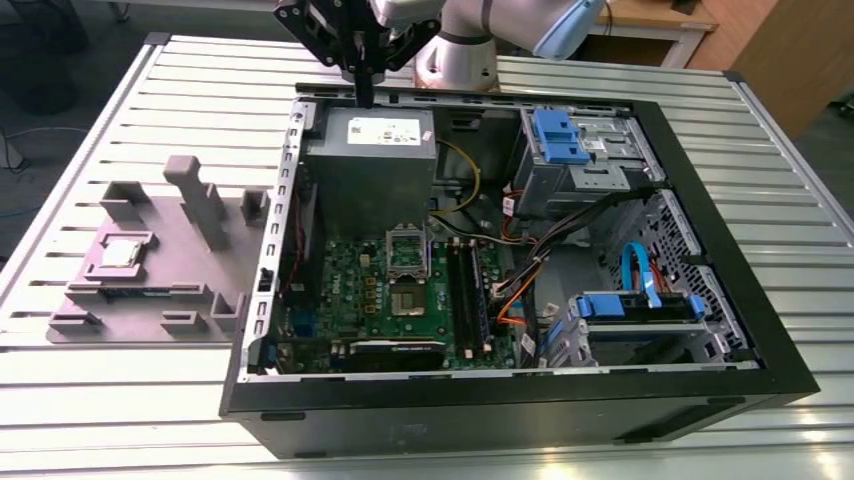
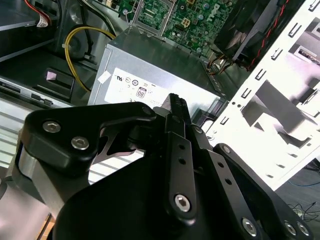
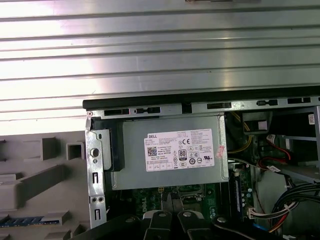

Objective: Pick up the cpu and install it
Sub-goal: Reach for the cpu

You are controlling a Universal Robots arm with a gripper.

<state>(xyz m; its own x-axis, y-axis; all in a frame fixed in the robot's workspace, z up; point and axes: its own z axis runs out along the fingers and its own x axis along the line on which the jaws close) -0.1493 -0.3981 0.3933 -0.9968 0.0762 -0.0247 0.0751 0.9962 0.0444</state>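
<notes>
Ribbed metal table [image 1: 134, 400], and one open black computer tower [image 1: 534, 425] lying across its middle. One grey metal box with a white label [image 1: 367, 165] is inside; the first wrist view shows that label square-on. One grey plastic tray [image 1: 154, 300], cut off in both wrist views, sits by the table's edge at the exterior view's left. The black pincer [image 1: 363, 95] hovers over the box's far edge, tips together, empty. One small silver square cpu [image 1: 120, 251] rests on the tray, well apart from the pincer.
</notes>
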